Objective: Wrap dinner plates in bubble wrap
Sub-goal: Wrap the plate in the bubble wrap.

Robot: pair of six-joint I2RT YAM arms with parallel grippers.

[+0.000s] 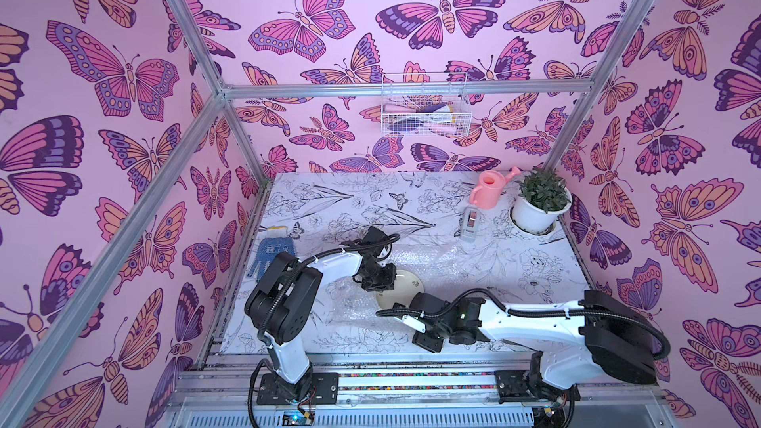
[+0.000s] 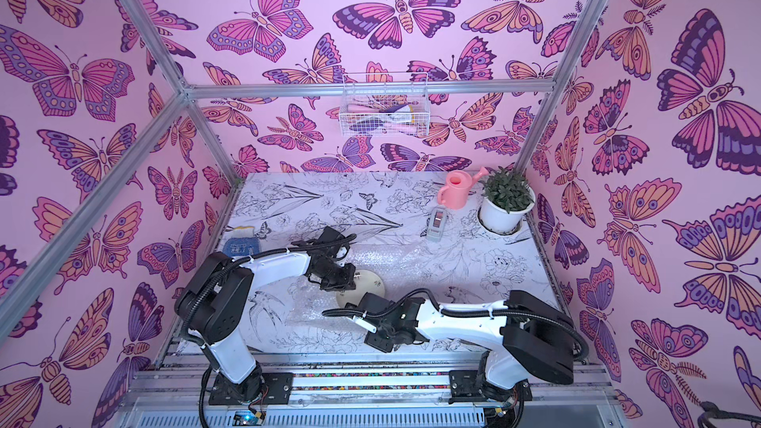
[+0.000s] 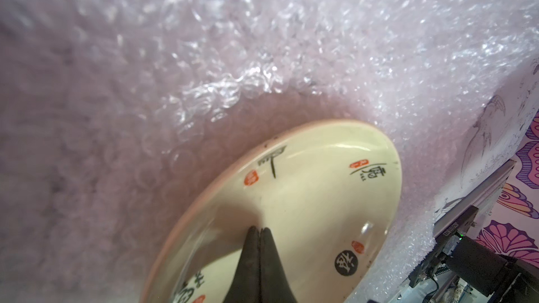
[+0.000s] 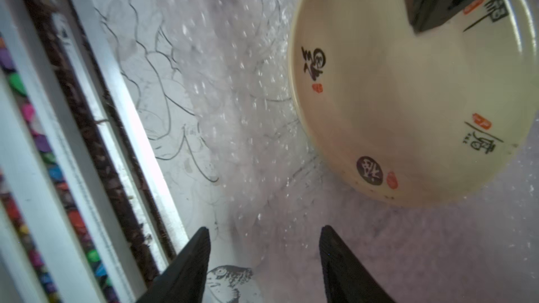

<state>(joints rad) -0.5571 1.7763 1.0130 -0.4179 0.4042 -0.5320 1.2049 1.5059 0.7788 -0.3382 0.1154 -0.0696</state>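
My left gripper [image 3: 259, 229] has its fingers pressed together with nothing between them. The tips are down on the face of the cream plate [image 3: 320, 193] and appear to touch it. My right gripper [image 4: 264, 230] has its fingers well apart and empty, over the bubble wrap [image 4: 233, 118] just beside the plate's rim. The plate lies flat on the bubble wrap, which is spread over the flower-printed table cover [image 1: 329, 199]. In both top views my two wrists hide parts of the plate. Well behind stand a grey tape dispenser [image 1: 470, 222], a pink watering can [image 1: 490, 189] and a potted plant [image 1: 541, 199]. A blue glove [image 1: 267, 255] lies at the table's left edge.
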